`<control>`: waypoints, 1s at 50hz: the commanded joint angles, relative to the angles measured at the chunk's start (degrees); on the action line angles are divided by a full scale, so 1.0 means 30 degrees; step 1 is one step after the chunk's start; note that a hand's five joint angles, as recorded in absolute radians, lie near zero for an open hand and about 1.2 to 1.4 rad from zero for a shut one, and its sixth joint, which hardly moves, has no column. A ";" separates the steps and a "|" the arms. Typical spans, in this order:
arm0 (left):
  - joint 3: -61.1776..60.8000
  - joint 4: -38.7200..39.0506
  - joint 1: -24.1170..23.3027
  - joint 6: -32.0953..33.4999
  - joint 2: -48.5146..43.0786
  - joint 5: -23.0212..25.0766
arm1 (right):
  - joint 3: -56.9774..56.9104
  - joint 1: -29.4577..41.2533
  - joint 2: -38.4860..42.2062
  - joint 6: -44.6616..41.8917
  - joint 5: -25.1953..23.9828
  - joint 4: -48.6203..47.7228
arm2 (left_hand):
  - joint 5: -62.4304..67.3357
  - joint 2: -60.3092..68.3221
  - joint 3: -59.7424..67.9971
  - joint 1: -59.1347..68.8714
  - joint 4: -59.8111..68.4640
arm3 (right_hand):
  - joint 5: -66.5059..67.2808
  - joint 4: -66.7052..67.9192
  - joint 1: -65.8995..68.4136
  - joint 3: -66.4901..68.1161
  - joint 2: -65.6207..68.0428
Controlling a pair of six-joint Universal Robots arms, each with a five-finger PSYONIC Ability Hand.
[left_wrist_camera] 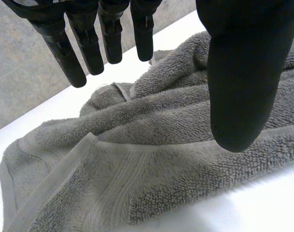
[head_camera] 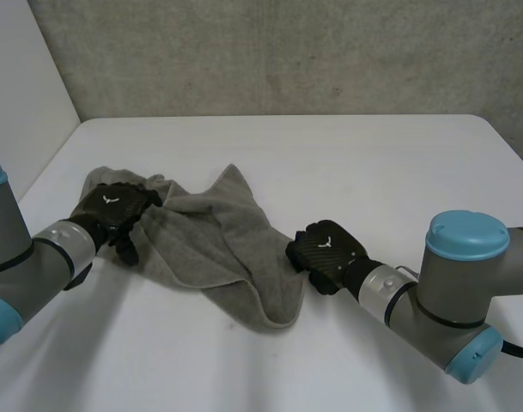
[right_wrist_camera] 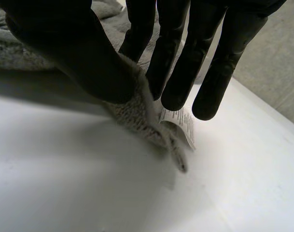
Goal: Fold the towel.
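Observation:
A grey towel (head_camera: 211, 242) lies crumpled on the white table (head_camera: 347, 163), left of the middle. My left hand (head_camera: 115, 210) hovers over the towel's left end. In the left wrist view its fingers (left_wrist_camera: 91, 53) are straight and its thumb stands apart, above the towel (left_wrist_camera: 151, 159), holding nothing. My right hand (head_camera: 325, 253) is at the towel's right edge. In the right wrist view the right hand (right_wrist_camera: 79, 53) pinches a corner of the towel (right_wrist_camera: 132, 113) between thumb and fingers, beside a white label (right_wrist_camera: 180, 122).
A concrete wall (head_camera: 287, 51) rises behind the table's far edge. A pale panel (head_camera: 21, 77) stands at the left. Bare tabletop stretches to the right of the towel and behind it.

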 commanded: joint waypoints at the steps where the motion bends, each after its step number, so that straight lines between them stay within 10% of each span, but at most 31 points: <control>1: -0.0344 0.0042 -0.0063 0.0054 -0.0133 0.0147 | 0.0030 -0.0277 -0.1559 0.1812 0.0983 -0.0656 | 0.0079 0.0138 0.0124 0.0088 0.0160 | 0.4447 0.4298 0.1066 0.4306 0.4368; 13: -0.0375 0.0188 -0.0092 0.0347 -0.1013 0.0499 | 0.0410 -0.1416 -0.3907 0.3048 0.2276 -0.0042 | 0.1593 0.1652 0.1638 0.1602 0.1673 | 0.4447 0.4298 0.1066 0.4306 0.4368; 23: -0.0140 0.1737 -0.0092 0.0376 -0.2184 0.1172 | 0.0118 -0.1947 -0.3703 0.2960 0.2159 0.0662 | 1.1571 1.1629 1.1615 1.1579 1.1651 | 0.4447 0.4298 0.1066 0.4306 0.4368; 50: 0.5069 0.0517 0.1226 0.0550 -0.4203 0.1231 | -0.0556 -0.5141 -0.4143 -0.3368 -0.0566 0.4793 | 0.9163 0.9222 0.9208 0.9172 0.9244 | 0.4447 0.4298 0.1066 0.4306 0.4368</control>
